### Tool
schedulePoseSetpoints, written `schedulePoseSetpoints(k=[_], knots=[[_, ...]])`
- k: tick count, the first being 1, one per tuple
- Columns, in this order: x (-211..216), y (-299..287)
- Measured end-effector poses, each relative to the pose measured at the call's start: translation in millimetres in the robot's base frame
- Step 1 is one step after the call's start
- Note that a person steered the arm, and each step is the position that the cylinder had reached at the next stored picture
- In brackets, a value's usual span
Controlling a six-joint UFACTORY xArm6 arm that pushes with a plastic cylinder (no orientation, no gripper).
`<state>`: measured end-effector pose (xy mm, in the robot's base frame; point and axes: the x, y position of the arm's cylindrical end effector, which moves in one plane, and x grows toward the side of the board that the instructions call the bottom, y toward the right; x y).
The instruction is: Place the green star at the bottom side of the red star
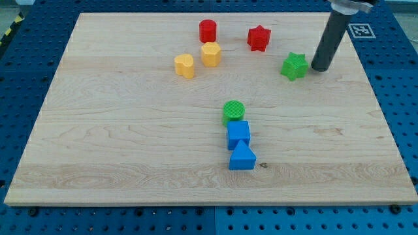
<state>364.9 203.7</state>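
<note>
The green star (294,66) lies on the wooden board at the upper right. The red star (258,38) lies up and to the left of it, a short gap apart. My tip (320,68) stands just to the right of the green star, very close to it or touching its right edge. The dark rod rises from there to the view's top right.
A red cylinder (208,30) stands left of the red star. Two yellow blocks (211,53) (185,66) lie below it. A green cylinder (234,111), a blue cube (238,134) and a blue triangular block (242,158) form a line at the board's middle bottom.
</note>
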Motion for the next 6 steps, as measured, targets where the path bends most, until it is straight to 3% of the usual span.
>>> schedulePoseSetpoints(k=[2, 6], knots=[[0, -49], [-5, -68]])
